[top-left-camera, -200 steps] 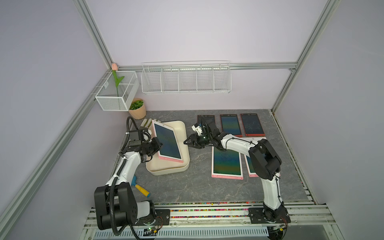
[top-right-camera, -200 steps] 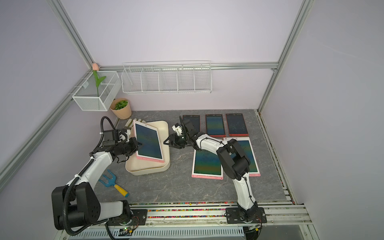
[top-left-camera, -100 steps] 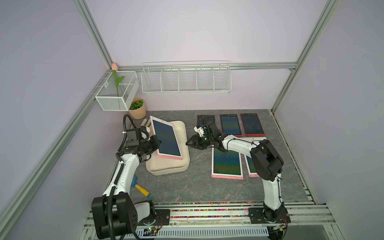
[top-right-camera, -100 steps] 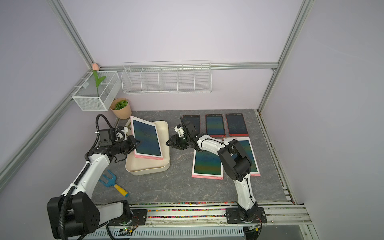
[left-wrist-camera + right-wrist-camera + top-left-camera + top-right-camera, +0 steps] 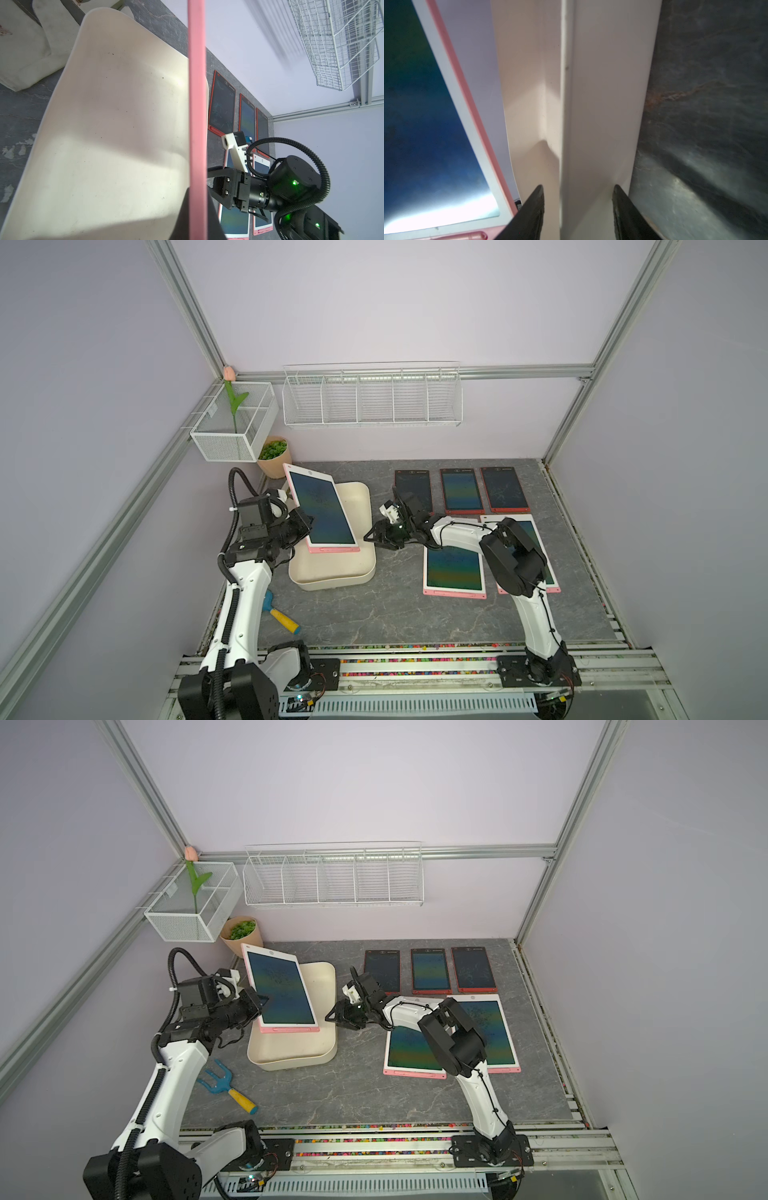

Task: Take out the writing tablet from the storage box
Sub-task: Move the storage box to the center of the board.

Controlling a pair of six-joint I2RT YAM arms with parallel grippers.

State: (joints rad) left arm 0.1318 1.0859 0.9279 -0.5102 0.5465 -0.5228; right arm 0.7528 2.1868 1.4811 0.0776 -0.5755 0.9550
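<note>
Black and pressed hard together, the left claw (image 5: 306, 523) pinches the writing tablet (image 5: 322, 510) by its long left edge, about halfway along, with one finger lapping onto the screen. The tablet hangs tilted in that grip, raised over the storage box (image 5: 332, 574). Its pink lower end is above the box's inside toward the front wall. Its upper end reaches back past the box's rear left corner toward the plant pot (image 5: 273, 456). From the left wrist it shows edge-on as a thin pink strip, with the cream box floor beyond it.

The tablet's face has a white frame and a pink strip along the bottom, and its sides are pink. The dark screen carries a blue-green sheen and faint scribbles.

The right claw (image 5: 371, 537) sits at the box's right wall, about halfway along it, just right of the tablet and apart from it. Its fingers (image 5: 533, 212) stand spread astride that wall, one inside and one outside. Whether they squeeze it I cannot tell.

The box rests on the left half of the grey marbled bench (image 5: 374, 614), close to the left edge. A row of three red-framed tablets (image 5: 461, 489) lies along the rear edge on the right half. In front of them two larger pink-and-white tablets (image 5: 454, 568) lie flat side by side under the right arm. A blue hand fork (image 5: 224, 1085) with a yellow handle lies near the front left corner.
</note>
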